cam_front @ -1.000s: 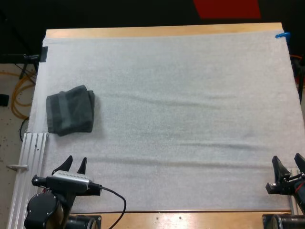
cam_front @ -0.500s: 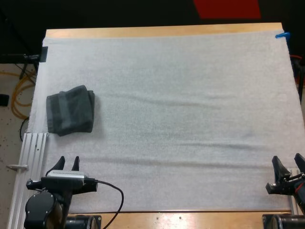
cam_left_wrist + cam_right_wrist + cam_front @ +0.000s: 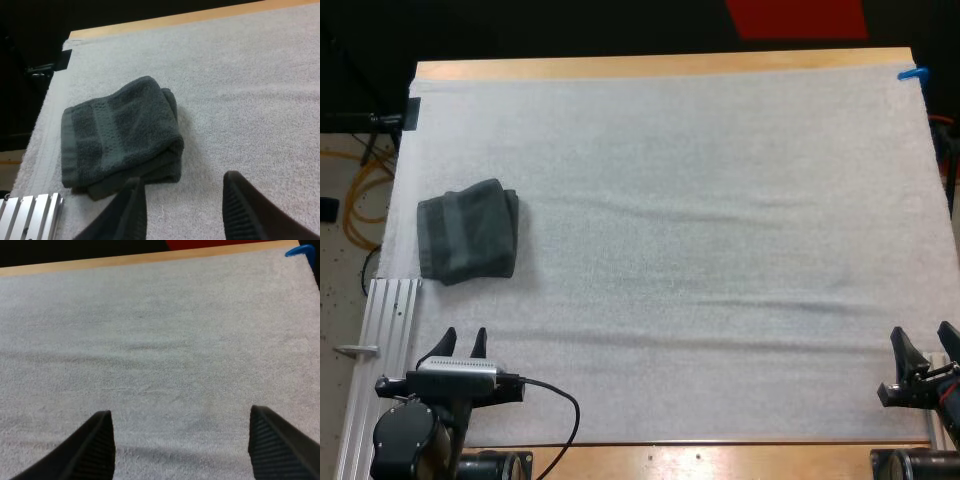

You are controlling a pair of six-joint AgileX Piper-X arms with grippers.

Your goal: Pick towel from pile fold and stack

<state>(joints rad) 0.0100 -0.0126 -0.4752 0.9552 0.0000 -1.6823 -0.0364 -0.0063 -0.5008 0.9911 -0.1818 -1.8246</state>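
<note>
Leftward, the towel (image 3: 468, 232) lies near the edge of the mat (image 3: 720, 250).

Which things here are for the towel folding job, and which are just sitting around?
For the job: folded towel, left gripper (open), right gripper (open).
Just there: white mat, wooden table, metal rail beside the mat.

White mat (image 3: 720, 250) on wooden table (image 3: 660, 66), metal rail (image 3: 380, 330) adj.
</note>
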